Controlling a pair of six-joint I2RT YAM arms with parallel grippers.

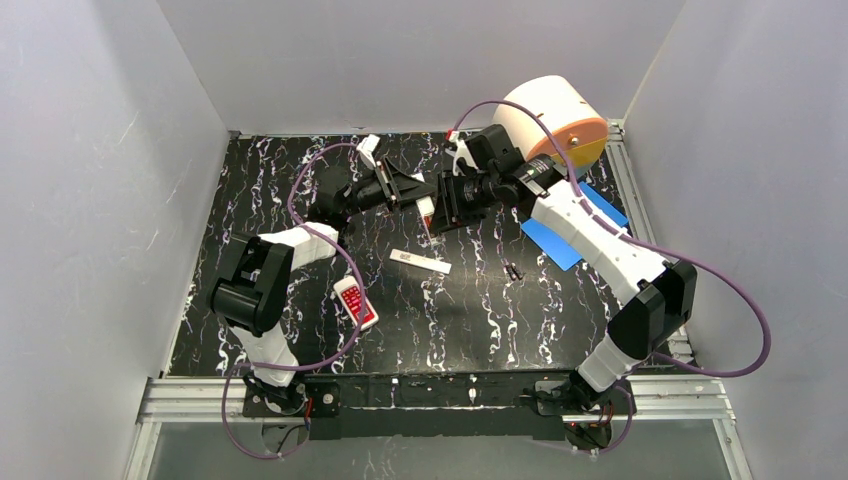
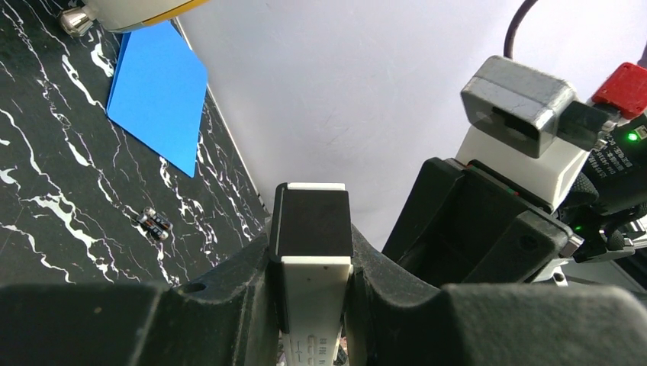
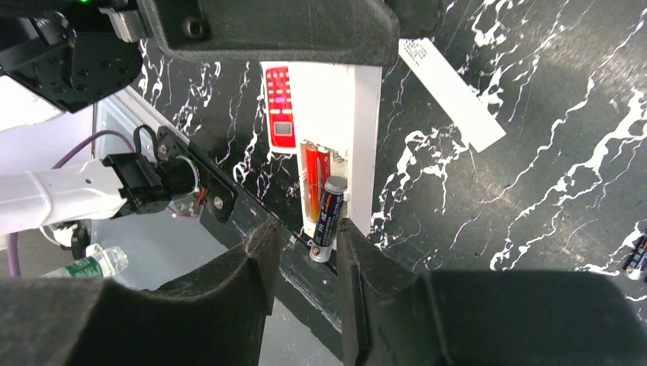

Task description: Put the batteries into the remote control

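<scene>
My left gripper (image 2: pixel 313 267) is shut on the long white remote control (image 2: pixel 314 293) and holds it above the table's far middle (image 1: pixel 427 208). In the right wrist view its open compartment (image 3: pixel 324 164) faces me. A red-orange battery (image 3: pixel 311 179) lies inside it. A black battery (image 3: pixel 328 221) leans half in beside it, with its lower end sticking out. My right gripper (image 3: pixel 305 229) stands open around that black battery; the left finger is apart from it and the right finger (image 3: pixel 358 252) is close against it. Two spare batteries (image 1: pixel 514 270) lie on the table.
A white cover strip (image 1: pixel 420 262) lies mid-table. A short white remote with a red face (image 1: pixel 355 302) sits nearer the left arm. A blue sheet (image 1: pixel 575 235) and a white and orange roll (image 1: pixel 555 120) occupy the back right. Grey walls close in three sides.
</scene>
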